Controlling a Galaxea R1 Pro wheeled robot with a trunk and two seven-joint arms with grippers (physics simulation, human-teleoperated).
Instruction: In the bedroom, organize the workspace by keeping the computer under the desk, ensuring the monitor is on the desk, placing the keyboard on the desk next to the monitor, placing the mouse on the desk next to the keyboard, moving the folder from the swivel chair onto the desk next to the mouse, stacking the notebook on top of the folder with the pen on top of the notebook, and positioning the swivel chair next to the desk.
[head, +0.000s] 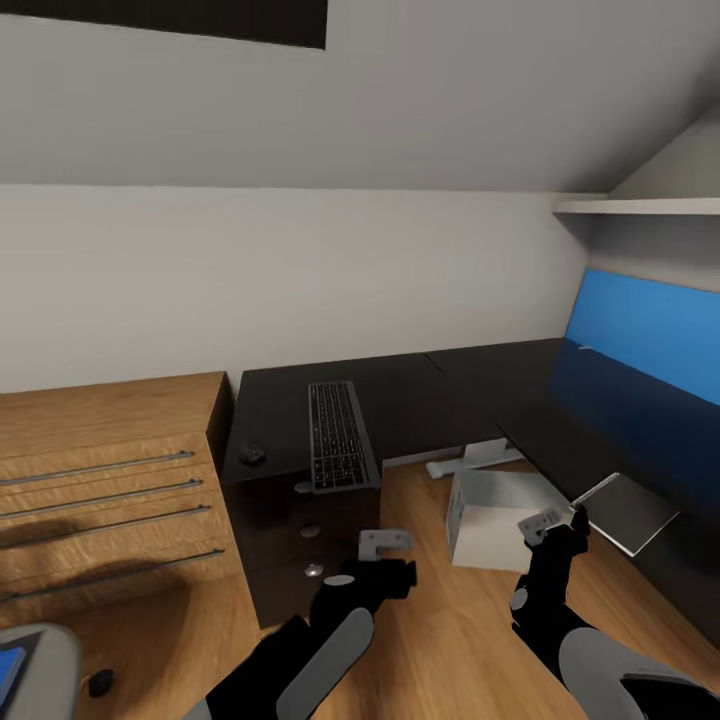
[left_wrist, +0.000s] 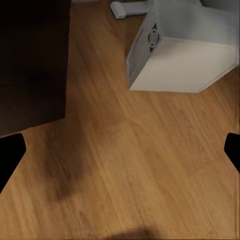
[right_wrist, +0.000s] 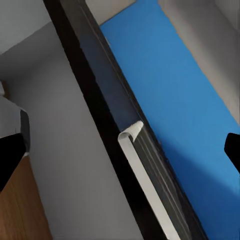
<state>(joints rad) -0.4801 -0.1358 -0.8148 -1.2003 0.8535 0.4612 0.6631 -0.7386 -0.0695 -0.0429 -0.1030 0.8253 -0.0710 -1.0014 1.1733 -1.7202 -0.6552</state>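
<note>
The black desk (head: 420, 390) runs along the wall and turns down the right side, backed by a blue panel (head: 650, 330). On its left end lie the keyboard (head: 340, 435) and, to the left of it, the small black mouse (head: 251, 452). The light grey computer (head: 495, 520) (left_wrist: 185, 55) stands on the floor inside the desk's corner. A flat dark slab with a thin pale rim lies at the right desk edge. My right gripper (head: 545, 522) (right_wrist: 120, 155) is open beside its corner. My left gripper (head: 385, 545) (left_wrist: 120, 155) hangs open over bare floor. The swivel chair (head: 40, 660) with the blue folder (head: 10, 672) shows at bottom left.
A light wood cabinet (head: 110, 480) with long metal handles stands left of the desk. The black drawer unit (head: 300, 540) (left_wrist: 32, 65) sits under the keyboard end. A white foot piece (head: 470, 458) (left_wrist: 127, 7) lies on the floor behind the computer. A shelf (head: 640, 206) hangs above the blue panel.
</note>
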